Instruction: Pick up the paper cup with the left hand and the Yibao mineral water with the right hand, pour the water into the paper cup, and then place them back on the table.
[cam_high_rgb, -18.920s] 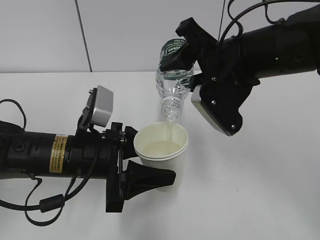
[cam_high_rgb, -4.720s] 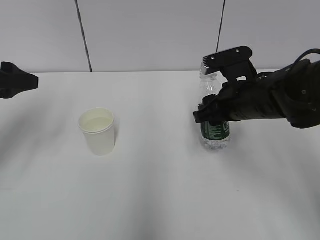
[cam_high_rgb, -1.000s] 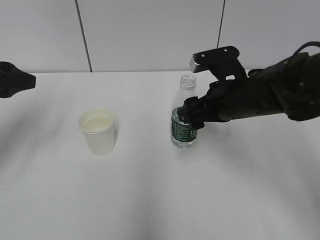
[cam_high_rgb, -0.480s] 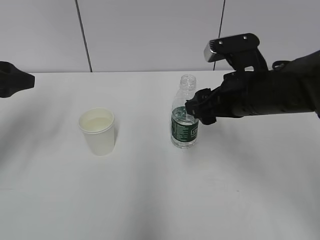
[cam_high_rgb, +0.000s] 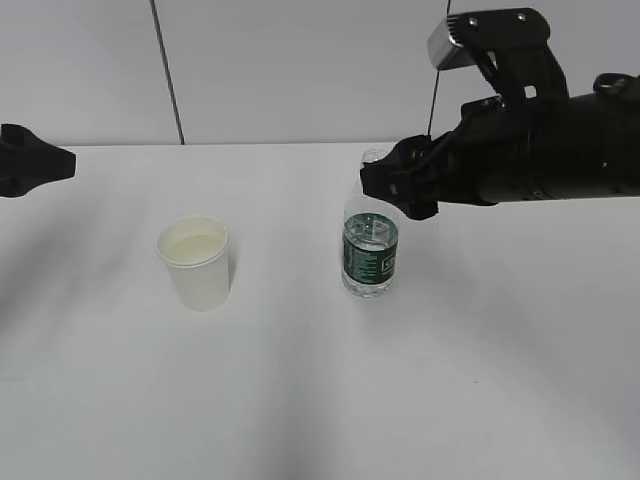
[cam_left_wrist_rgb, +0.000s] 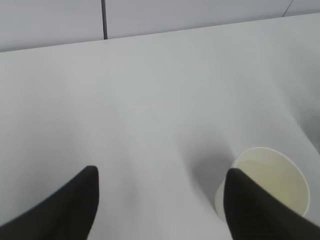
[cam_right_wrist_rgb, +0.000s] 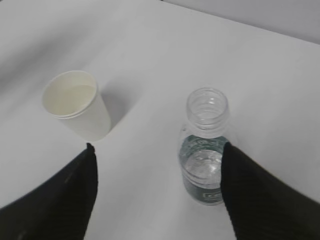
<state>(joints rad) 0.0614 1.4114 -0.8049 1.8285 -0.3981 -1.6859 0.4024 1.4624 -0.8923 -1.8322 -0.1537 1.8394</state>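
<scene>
Our right hand (cam_high_rgb: 400, 185) hangs in the air above the table (cam_high_rgb: 480, 380), up by the top of the Yibao mineral water (cam_high_rgb: 370, 255). Its two black fingers (cam_right_wrist_rgb: 260, 195) are spread wide apart and hold nothing; from the right wrist we look down between them and see the bottle and the cup sitting free.

Our left hand (cam_high_rgb: 35, 168) is far over by the left edge of the table, and only its black tip shows from outside. From the left wrist we see its fingers (cam_left_wrist_rgb: 70, 205) are wide apart too, with nothing between them.

We see the table is big, white and flat. The bottle stands up straight near the middle of it, a bit toward the back edge, with no cap and a dark green band around it. There is some water inside.

We see the paper cup (cam_high_rgb: 196, 262) standing up straight, well apart from the bottle, toward the left edge. It has water in it.
</scene>
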